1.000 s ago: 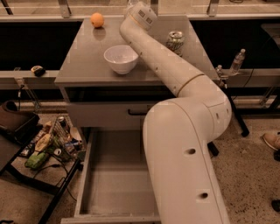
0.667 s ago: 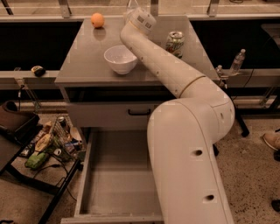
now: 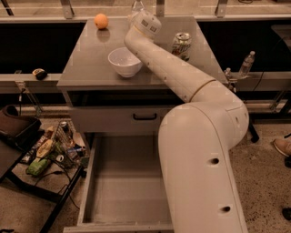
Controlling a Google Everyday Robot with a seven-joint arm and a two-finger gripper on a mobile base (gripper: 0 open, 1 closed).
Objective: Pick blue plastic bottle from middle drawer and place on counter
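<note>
**Arm settled lower at far edge; bottle at 12 o'clock on tabletop**

Since the earlier frames the wrist has dropped a little toward the tabletop [image 3: 91,59] and the elbow has swung slightly toward 4 o'clock. The orange, bowl and can have not moved.

Finding 1. The tool [image 3: 137,13] is at the 12 o'clock edge of the tabletop, beyond the wrist block that hides most of it. Whether it is spread or pressed together cannot be told.

Finding 2. The blue plastic bottle [image 3: 136,4] stands upright at that same 12 o'clock edge, right at the tool and partly cut off by the frame. It is judged to be at the put-down point, with release not confirmed. The arm reaches long and low across the tabletop, probably to set the bottle behind the other items without striking them.

Finding 3. The middle drawer [image 3: 122,182] is pulled out at 6 o'clock, presumably left so after the pick. No bottle shows on the visible part of its floor; the arm covers the rest.

Count on tabletop: one orange [image 3: 101,21] at 11 o'clock, one white bowl [image 3: 125,61] near centre, one soda can [image 3: 182,44] at 2 o'clock, one bottle. A second clear bottle [image 3: 247,63] stands off the cabinet at 3 o'clock.
</note>
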